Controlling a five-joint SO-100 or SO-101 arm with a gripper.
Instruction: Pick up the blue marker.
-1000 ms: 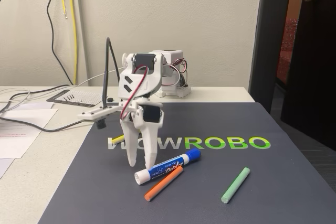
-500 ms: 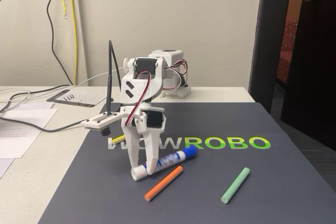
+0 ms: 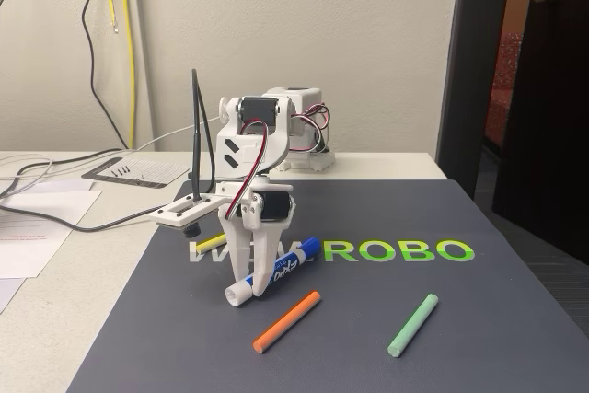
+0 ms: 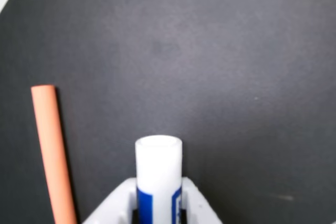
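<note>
1. The gripper [image 3: 255, 292] had its two white fingers clamped on the blue marker [image 3: 276, 271]; in the wrist view the fingers [image 4: 118, 203] pressed against both sides of the white barrel [image 4: 158, 169], whose flat butt end stuck out past the fingertips.

2. The marker was held tilted in the fixed view — white end low and to the left, blue cap high and to the right, up against the green lettering [image 3: 414, 251] on the mat. Half a second earlier it had lain lower and nearly flat on the mat with the fingers already around it; a full second earlier it had lain free on the mat, touching the orange stick, while the gripper stood just behind it.

3. The orange stick [image 3: 286, 321] lay on the dark mat [image 3: 479, 338] in front of the gripper, now apart from the marker; it had not shifted across the three moments. In the wrist view it ran along the left side [image 4: 52, 150], beside the held barrel but not touching it.

4. The green stick [image 3: 412, 324] lay to the right, well apart from the gripper and unmoved. A yellow stick [image 3: 209, 245] showed behind the arm on the mat's left part — partly hidden by the fingers.

5. The arm's base [image 3: 296, 131] sat at the back edge of the mat, and papers [image 3: 37, 227] and cables [image 3: 55, 213] lay on the table to the left.
</note>
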